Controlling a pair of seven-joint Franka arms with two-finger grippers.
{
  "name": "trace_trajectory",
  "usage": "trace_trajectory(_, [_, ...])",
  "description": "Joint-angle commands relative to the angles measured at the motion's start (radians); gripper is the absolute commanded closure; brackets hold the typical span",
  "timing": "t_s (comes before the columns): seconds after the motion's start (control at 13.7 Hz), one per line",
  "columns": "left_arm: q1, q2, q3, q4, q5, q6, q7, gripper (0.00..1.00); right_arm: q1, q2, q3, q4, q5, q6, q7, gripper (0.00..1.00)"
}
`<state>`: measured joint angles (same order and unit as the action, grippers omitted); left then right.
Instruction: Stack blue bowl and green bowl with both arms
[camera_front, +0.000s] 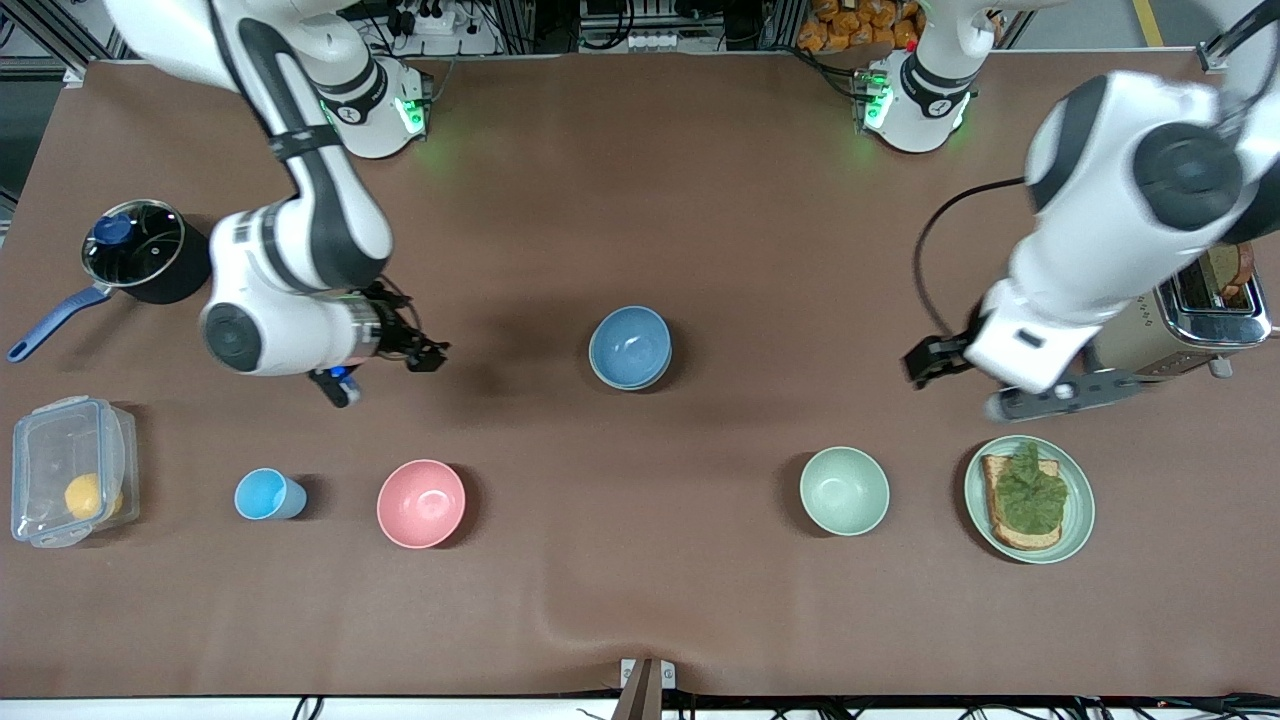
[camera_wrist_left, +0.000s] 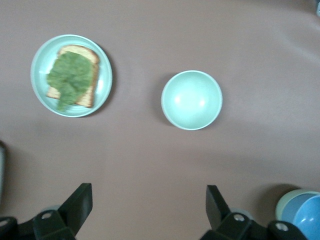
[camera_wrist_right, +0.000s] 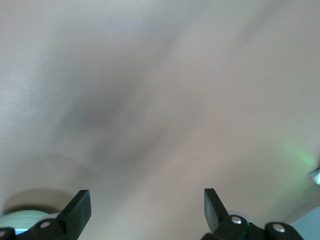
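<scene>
Nesting: we see the smooth matte blue bowl (camera_front: 630, 345) inside the round green bowl (camera_wrist_left: 284, 201).
Left gripper (camera_wrist_left: 147, 195): spread wide, empty, over the table (camera_front: 640, 200).
Right gripper (camera_wrist_right: 147, 197): spread wide, empty, over the table.

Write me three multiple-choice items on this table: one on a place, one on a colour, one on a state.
1. The toast lies
A. on the pale-green plate
B. in the pot
C. in the clear box

2. The bowl beside the light-blue cup is
A. black
B. pink
C. yellow

3. The left end effector is
A. shut on a cup
B. shut on a plate
C. open and empty

Key:
1. A, the toast sits on the plate under a green leaf.
2. B, the pink bowl stands next to the cup.
3. C, its wrist view shows the fingers wide apart with only table between them.
</scene>
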<state>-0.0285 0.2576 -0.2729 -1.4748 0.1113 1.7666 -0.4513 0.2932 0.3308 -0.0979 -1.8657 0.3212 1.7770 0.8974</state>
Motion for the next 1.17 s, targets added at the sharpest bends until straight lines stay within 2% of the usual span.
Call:
trace_trajectory(0.0, [0.048, -0.078, 0.001, -0.01, -0.011, -0.073, 0.08, 0.0, -0.11, -0.024, 0.01, 0.057, -0.053, -0.132, -0.188, 0.0])
trace_trajectory(0.07, [0.029, -0.092, 0.038, -0.007, -0.018, -0.12, 0.101, 0.0, -0.146, -0.021, 0.01, 0.077, -0.076, -0.169, -0.262, 0.0])
trace_trajectory(0.29, [-0.103, -0.181, 0.232, -0.06, -0.079, -0.17, 0.158, 0.0, -0.215, -0.019, 0.01, 0.089, -0.145, -0.197, -0.46, 0.0])
trace_trajectory(0.36, [-0.116, -0.216, 0.254, -0.094, -0.085, -0.17, 0.176, 0.0, -0.232, -0.019, 0.01, 0.089, -0.158, -0.197, -0.5, 0.0])
trace_trajectory(0.51, [-0.108, -0.259, 0.256, -0.143, -0.087, -0.17, 0.187, 0.0, -0.268, -0.032, 0.014, 0.091, -0.209, -0.195, -0.587, 0.0])
trace_trajectory(0.73, [-0.077, -0.262, 0.247, -0.137, -0.088, -0.174, 0.265, 0.0, -0.348, -0.09, 0.017, 0.092, -0.247, -0.189, -0.811, 0.0])
trace_trajectory(0.95, [-0.048, -0.265, 0.239, -0.124, -0.093, -0.191, 0.318, 0.0, -0.345, -0.186, 0.021, 0.103, -0.306, -0.183, -0.816, 0.0])
trace_trajectory(1.09, [-0.033, -0.268, 0.227, -0.111, -0.093, -0.194, 0.319, 0.0, -0.342, -0.242, 0.033, 0.17, -0.304, -0.209, -0.813, 0.0])
